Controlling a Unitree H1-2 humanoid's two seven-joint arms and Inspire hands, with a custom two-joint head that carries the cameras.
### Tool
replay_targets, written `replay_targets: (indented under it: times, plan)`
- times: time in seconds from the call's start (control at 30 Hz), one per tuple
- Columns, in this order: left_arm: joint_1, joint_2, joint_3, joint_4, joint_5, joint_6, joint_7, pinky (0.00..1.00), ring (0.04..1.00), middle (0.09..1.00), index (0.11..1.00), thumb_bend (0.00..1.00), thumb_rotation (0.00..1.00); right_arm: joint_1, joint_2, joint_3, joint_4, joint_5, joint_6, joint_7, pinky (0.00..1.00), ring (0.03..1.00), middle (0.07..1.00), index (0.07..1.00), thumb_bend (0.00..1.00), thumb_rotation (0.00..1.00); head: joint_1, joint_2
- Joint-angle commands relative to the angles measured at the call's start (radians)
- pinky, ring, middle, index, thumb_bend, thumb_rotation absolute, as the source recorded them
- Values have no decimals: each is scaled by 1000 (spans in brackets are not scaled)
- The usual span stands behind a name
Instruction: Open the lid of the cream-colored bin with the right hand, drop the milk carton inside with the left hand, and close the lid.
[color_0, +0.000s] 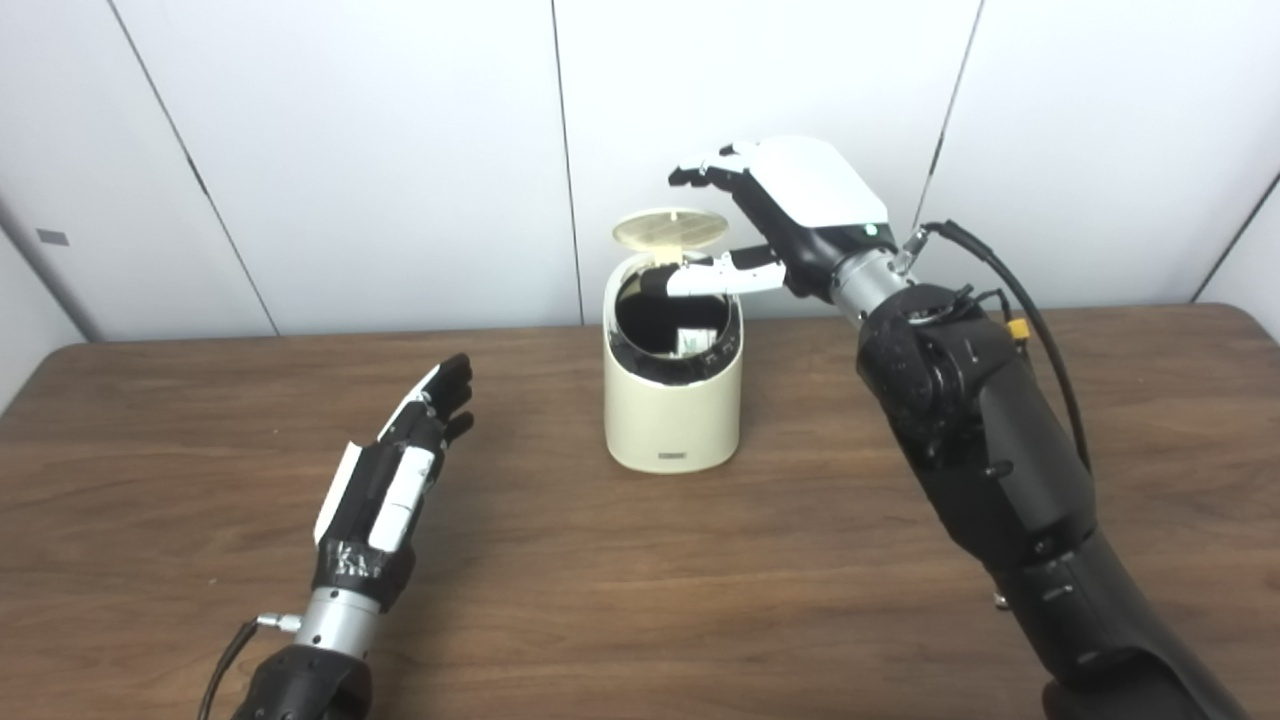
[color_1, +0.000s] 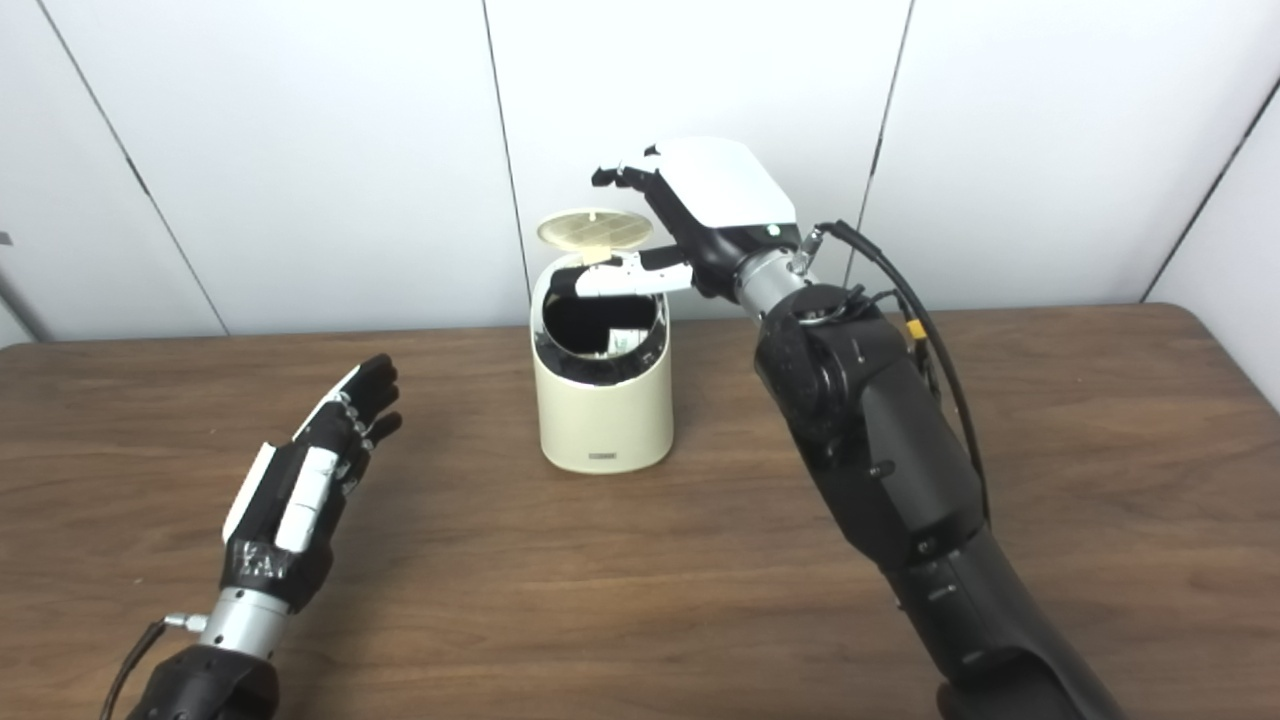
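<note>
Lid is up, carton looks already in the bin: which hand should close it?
Right. The right hand is raised right beside the open lid, thumb reaching over the bin rim. The left hand is open, away on the table.

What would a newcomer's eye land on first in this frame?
The cream-colored bin at the table's centre, its lid tipped up, with the right hand at the lid and rim. Something pale, likely the milk carton, shows inside. The left hand hovers open and empty, front left.
</note>
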Motion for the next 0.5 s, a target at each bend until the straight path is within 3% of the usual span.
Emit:
replay_targets:
  times: [0.0, 0.47]
  plan:
    - [-29, 0, 10, -36, 9, -11, -4, 940, 962, 941, 950, 774, 837, -11, -10, -6, -31, 11, -21, -35, 923, 904, 796, 785, 781, 915, -1, -1]
    - [-36, -11, 21, -26, 13, -19, -16, 931, 965, 940, 952, 775, 829, 120, 7, -5, -130, 28, -9, -41, 928, 907, 790, 785, 769, 893, -2, 0]
